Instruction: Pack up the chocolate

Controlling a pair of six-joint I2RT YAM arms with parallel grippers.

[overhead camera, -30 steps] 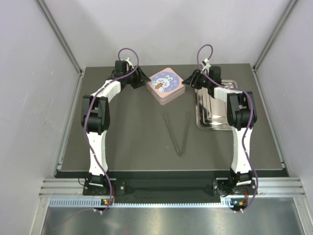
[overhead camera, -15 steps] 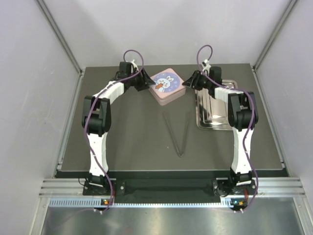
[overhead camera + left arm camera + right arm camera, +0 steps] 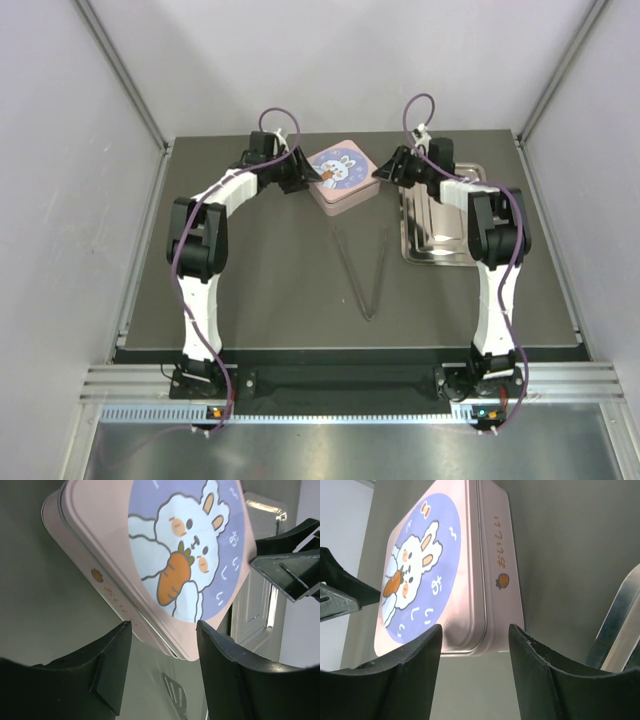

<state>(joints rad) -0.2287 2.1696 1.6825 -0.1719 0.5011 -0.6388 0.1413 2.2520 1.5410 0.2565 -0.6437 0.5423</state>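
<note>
The chocolate shows in none of the views, so I cannot tell where it is. A pink box (image 3: 340, 176) with a rabbit and carrot on its closed lid sits at the far middle of the dark table (image 3: 270, 290). The left gripper (image 3: 303, 176) is low at the box's left corner, and the right gripper (image 3: 384, 169) is at its right corner. Each has its fingers apart, with a corner of the box (image 3: 180, 555) (image 3: 435, 570) in the gap; I cannot tell whether they touch it. A metal tray (image 3: 440, 252) lies just right of the box, under the right arm. Thin metal tongs (image 3: 366, 275) lie nearer, mid-table.
</note>
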